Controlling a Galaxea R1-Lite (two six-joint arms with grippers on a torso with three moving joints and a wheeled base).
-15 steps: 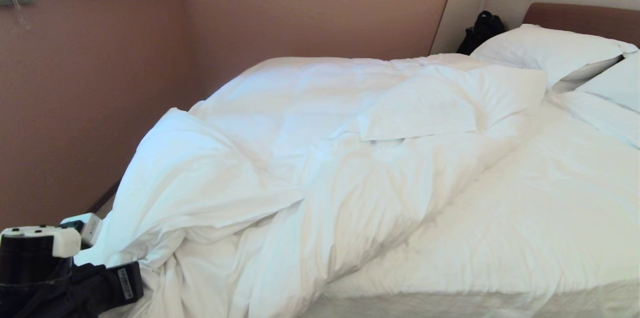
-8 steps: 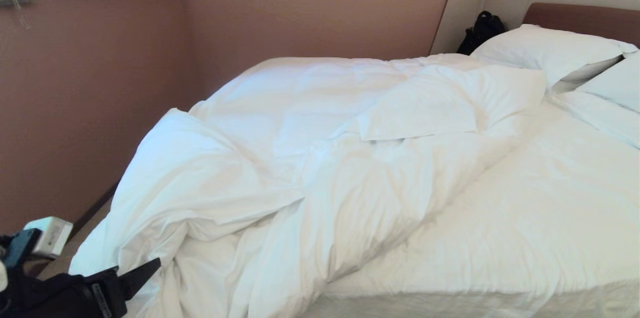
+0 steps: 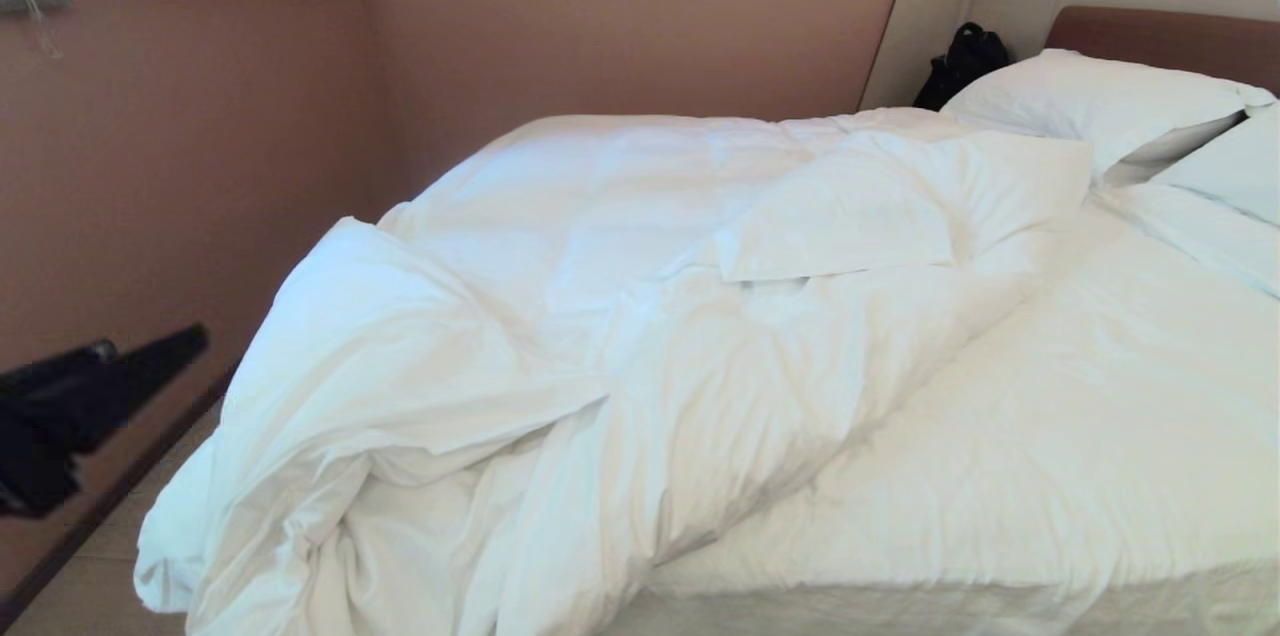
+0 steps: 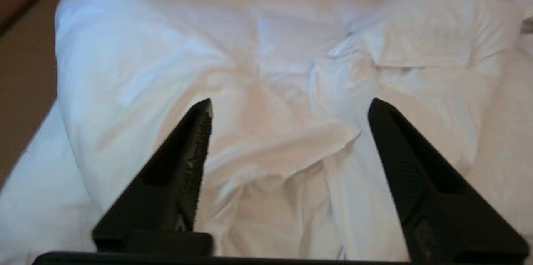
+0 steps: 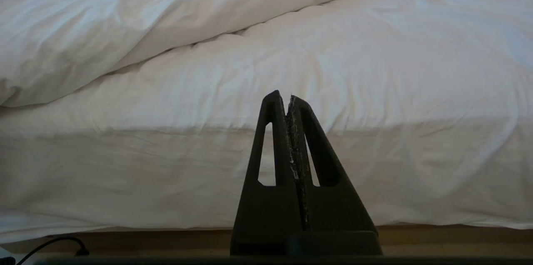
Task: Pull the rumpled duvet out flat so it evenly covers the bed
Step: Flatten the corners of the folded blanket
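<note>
Your left gripper [image 4: 287, 106] is spread wide with nothing between the fingers, hanging in the air off the bed's corner at about 9 o'clock in the head view, aimed at the duvet [image 3: 560, 336]. Right gripper [image 5: 289, 100] is pressed together, parked low facing the bed [image 5: 266, 173] side. Task looks barely started: the duvet is bunched from 7 to 1 o'clock, sheet bare at 4 o'clock. You've got the grab and the whole pull-out left

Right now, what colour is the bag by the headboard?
Black. The bag shows best in the head view, beside the white pillow.
</note>
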